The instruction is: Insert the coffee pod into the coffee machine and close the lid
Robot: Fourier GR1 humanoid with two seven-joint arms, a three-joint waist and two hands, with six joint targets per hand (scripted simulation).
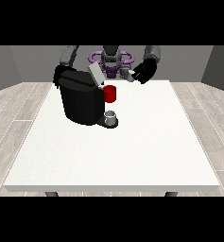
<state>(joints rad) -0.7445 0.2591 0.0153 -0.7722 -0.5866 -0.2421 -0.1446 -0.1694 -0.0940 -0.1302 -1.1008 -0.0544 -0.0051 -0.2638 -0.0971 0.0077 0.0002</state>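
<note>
A black coffee machine stands on the left half of the white table. Its grey lid is tilted up and open. A red part sticks out of the machine's front, above a small grey cup on the drip tray. The hand at the view's right is raised over the table's far edge. Its fingers are curled round a small pale coffee pod, right of the lid and above the red part. The hand at the view's left is beside the machine's back corner, partly hidden.
The robot's torso rises behind the table's far edge. Bare table surface stretches to the right of the machine and towards the near edge. Wooden floor surrounds the table.
</note>
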